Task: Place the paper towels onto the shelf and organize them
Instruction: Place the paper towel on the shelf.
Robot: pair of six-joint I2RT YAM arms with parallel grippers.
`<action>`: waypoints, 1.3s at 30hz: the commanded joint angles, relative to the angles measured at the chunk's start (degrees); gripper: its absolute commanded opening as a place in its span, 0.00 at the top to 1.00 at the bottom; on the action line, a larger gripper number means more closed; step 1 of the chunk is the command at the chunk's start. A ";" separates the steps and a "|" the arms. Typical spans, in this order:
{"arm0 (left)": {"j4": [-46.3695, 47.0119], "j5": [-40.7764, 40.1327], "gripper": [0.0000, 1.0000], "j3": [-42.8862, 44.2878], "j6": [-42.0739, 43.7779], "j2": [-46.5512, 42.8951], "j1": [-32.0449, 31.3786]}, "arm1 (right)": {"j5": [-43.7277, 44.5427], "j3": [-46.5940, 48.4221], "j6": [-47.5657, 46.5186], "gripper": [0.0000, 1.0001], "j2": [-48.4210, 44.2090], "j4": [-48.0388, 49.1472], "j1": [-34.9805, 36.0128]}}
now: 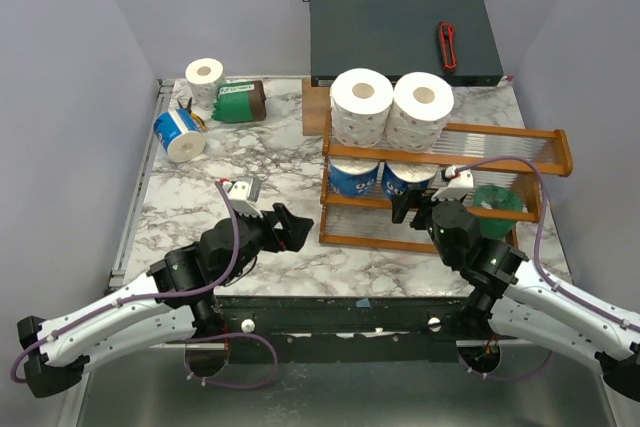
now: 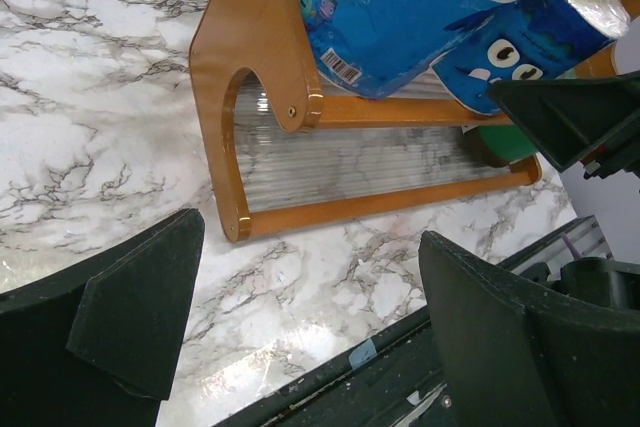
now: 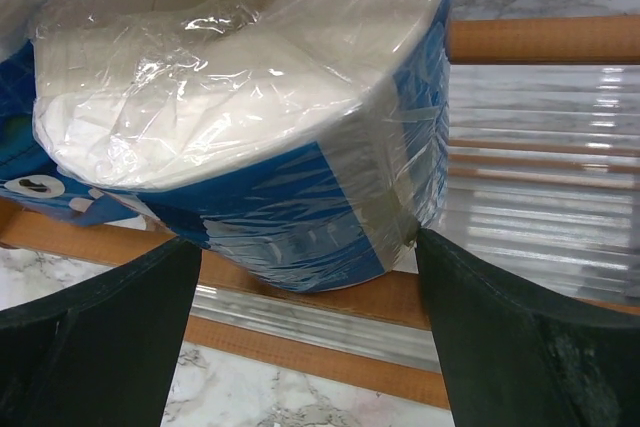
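**Top view:** the shelf (image 1: 548,152) is stood on the right half of the marble tabletop (image 1: 200,207). Two bare white rolls (image 1: 361,102) are sat upright on its top tier, touching. Two blue-wrapped rolls (image 1: 354,179) are lodged side by side on the tier below. A green-wrapped roll (image 1: 497,199) is seen further right; its tier cannot be told. Three more are found at the far-left corner: a loose white roll (image 1: 205,74) upright, and a loose green roll (image 1: 238,102) and a loose blue roll (image 1: 178,135) on their sides. The left gripper (image 1: 300,229) is held up just off the shelf's left end, well apart from those three. The right gripper (image 1: 412,205) is placed at the right-hand blue-wrapped roll (image 1: 408,182).

**Left wrist view:** the left gripper (image 2: 310,242) is spread wide, with nothing between the fingers. The left end of the shelf (image 2: 225,77) and the blue-wrapped rolls (image 2: 390,7) are seen ahead, untouched.

**Right wrist view:** the right gripper (image 3: 305,247) is spread either side of the right-hand blue-wrapped roll (image 3: 280,187), which is resting on the shelf (image 3: 540,39). One fingertip is at the wrap; a gap is seen at the other.
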 commanded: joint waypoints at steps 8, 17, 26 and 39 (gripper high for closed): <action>-0.43 1.49 0.08 -1.36 -0.95 -1.20 0.32 | 1.51 -0.80 -1.58 0.09 3.67 5.74 0.07; -0.40 1.62 0.08 -1.91 -1.41 -1.44 0.34 | -1.58 -0.99 -2.52 0.07 4.75 8.25 0.14; -2.63 -0.45 0.08 -1.44 -1.19 -2.95 0.41 | -4.89 3.46 1.54 0.00 -2.41 -4.10 0.11; -15.52 2.32 0.06 15.42 4.28 7.90 22.25 | -42.31 9.49 0.35 0.00 -4.59 -9.28 0.09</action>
